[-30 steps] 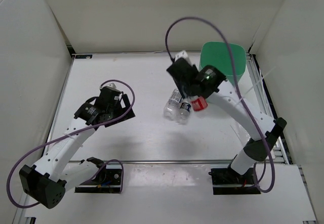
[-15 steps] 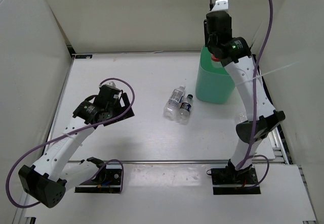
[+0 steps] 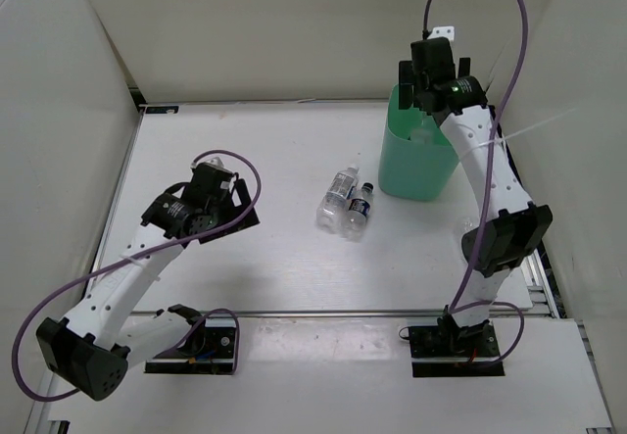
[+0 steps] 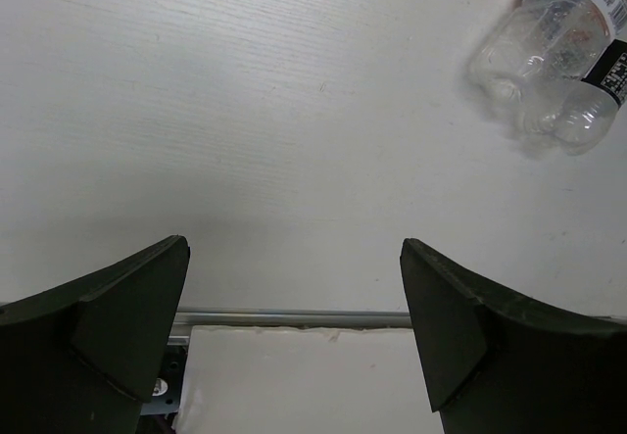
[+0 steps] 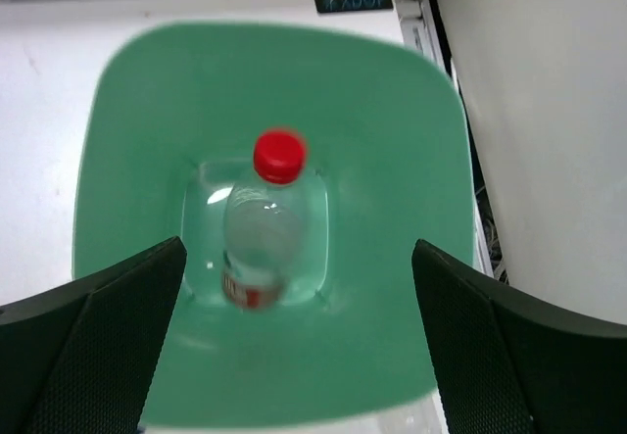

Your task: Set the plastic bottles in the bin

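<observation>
The mint-green bin point(image 3: 413, 171) stands at the table's far right. My right gripper point(image 3: 431, 93) hangs open above the bin point(image 5: 392, 130), nothing between its fingers. Below it the red-capped bottle point(image 5: 261, 226) is inside the bin, cap pointing away, slightly blurred. A white-capped bottle point(image 3: 338, 193) and a dark-capped bottle point(image 3: 360, 208) lie side by side mid-table. My left gripper point(image 3: 249, 205) is open left of them, well above the table. In the left wrist view the two bottles point(image 4: 549, 23) sit at the top right, well beyond the open gripper point(image 4: 294, 248).
White walls enclose the table on three sides. A metal rail point(image 4: 294, 314) runs along the table's near edge. The bin stands close to the right wall and the back edge.
My right gripper rose from beside the two bottles with the red-capped bottle, swung over the bin and opened; the bottle now sits inside the bin. The left arm barely moved.
</observation>
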Tool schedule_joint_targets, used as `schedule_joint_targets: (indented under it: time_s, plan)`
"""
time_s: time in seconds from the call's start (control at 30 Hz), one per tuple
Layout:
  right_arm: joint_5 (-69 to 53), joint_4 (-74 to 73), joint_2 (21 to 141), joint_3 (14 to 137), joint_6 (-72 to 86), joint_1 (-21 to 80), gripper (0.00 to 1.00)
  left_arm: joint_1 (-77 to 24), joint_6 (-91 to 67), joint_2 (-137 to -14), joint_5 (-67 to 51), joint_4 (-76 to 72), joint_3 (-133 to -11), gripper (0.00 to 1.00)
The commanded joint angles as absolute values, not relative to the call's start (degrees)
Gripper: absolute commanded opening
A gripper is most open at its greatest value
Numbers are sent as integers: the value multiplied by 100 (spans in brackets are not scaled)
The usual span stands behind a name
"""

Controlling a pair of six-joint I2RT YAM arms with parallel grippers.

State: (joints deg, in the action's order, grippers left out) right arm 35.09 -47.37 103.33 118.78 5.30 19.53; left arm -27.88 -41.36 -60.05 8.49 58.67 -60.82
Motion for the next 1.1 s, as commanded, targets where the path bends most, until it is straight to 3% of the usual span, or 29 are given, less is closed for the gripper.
schedule_joint_targets:
  time_s: [0.0, 0.2, 0.47, 0.67, 0.9, 1.07]
  plan:
    - [3445, -5044, 9512, 11804, 904, 2030, 99, -2804, -4078, -6178, 967, 5774, -6275, 100]
    - [4226, -5967, 8143, 10830, 1825, 2030, 99, -2804, -4078, -6688, 967, 5607, -6451, 100]
    - [3683, -6126, 6391, 7535, 1603, 1389, 99, -2804, -3964, -7488, 695, 5607, -6846, 100]
    - [3129, -5881, 6161, 5776, 186, 1011, 99, -2804, -3911, -7488, 642, 5423, -6847, 100]
    - [3691, -5021, 6038, 4230, -219, 958, 99, -2804, -3806, -7419, 466, 5370, -6478, 100]
    - [3550, -4484, 6432, 3885, -360, 826, 99, -2804, -3806, -7243, 343, 5265, -6206, 100]
